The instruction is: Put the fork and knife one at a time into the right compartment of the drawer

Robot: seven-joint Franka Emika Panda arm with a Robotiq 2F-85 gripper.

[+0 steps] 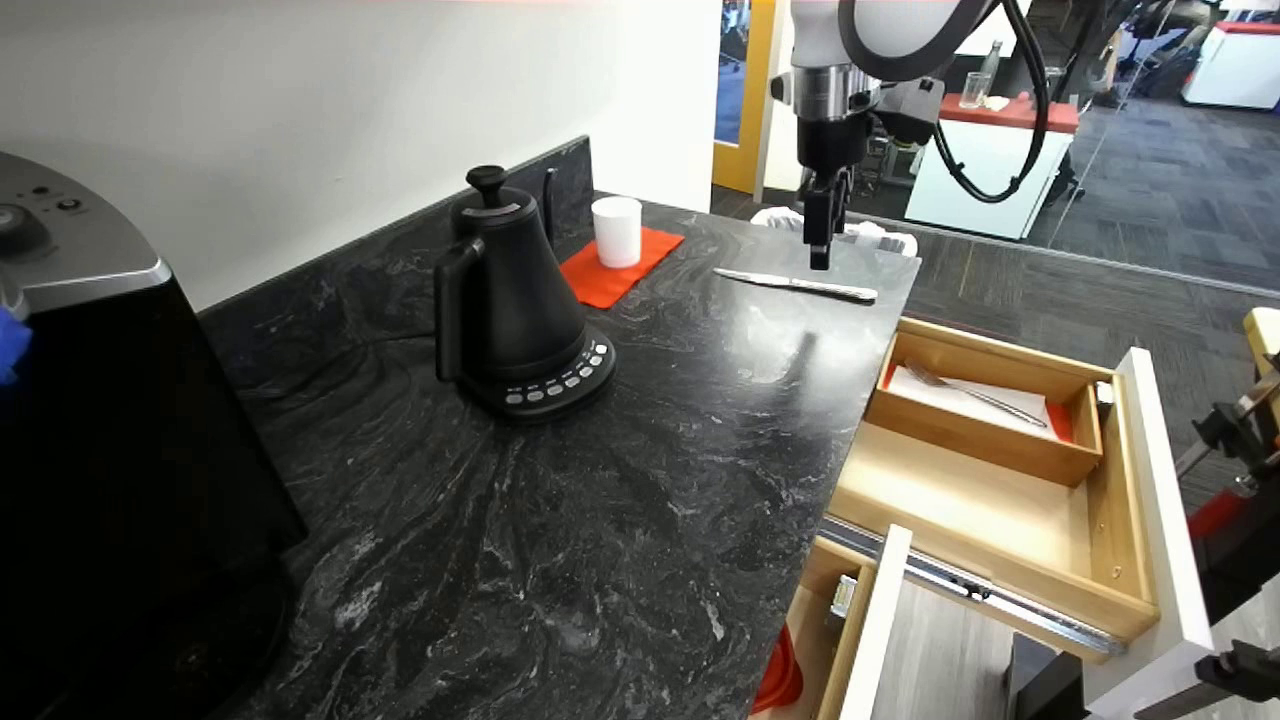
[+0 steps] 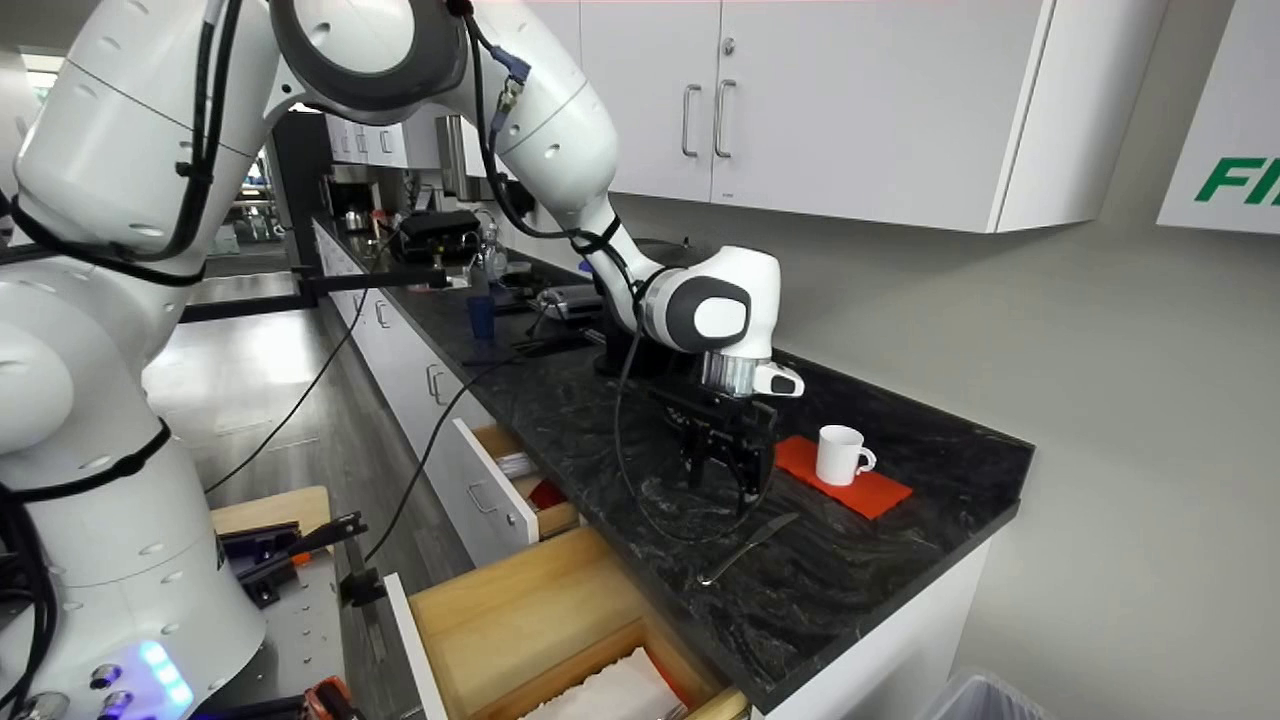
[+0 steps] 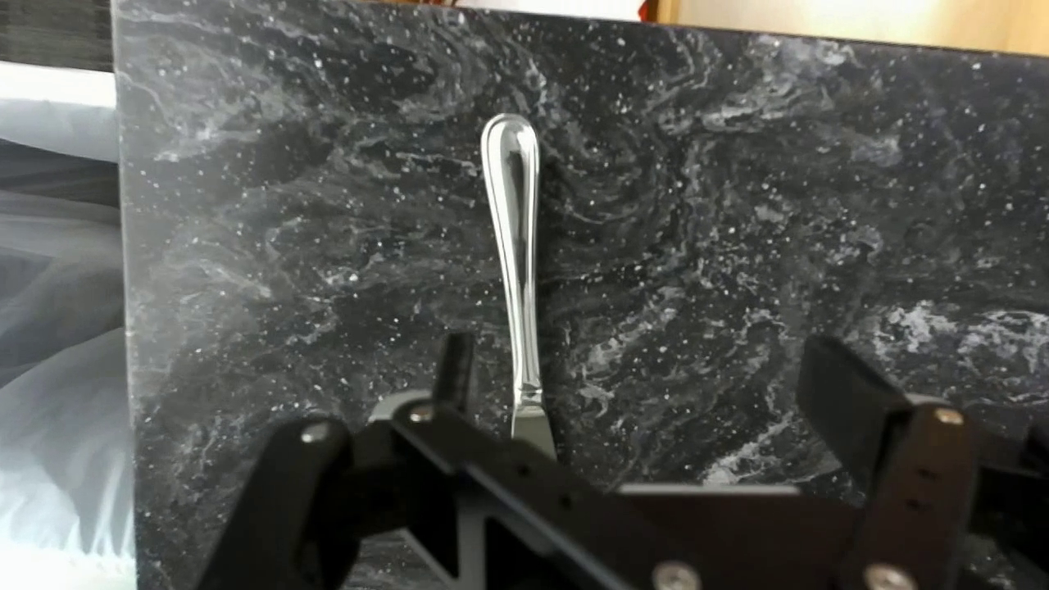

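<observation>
Wrist view shows the tool [image 3: 643, 369] spread wide, an exterior view the fork [image 1: 984, 397].

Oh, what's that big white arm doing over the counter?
A robot arm is partway through putting a fork and knife into the open drawer. The fork already lies in a small section there. The knife is still on the dark counter, with the open, empty gripper hovering near it, probably about to pick it up.

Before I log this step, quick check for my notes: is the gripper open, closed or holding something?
Gripper: open, holding nothing; the knife lies on the counter.
</observation>
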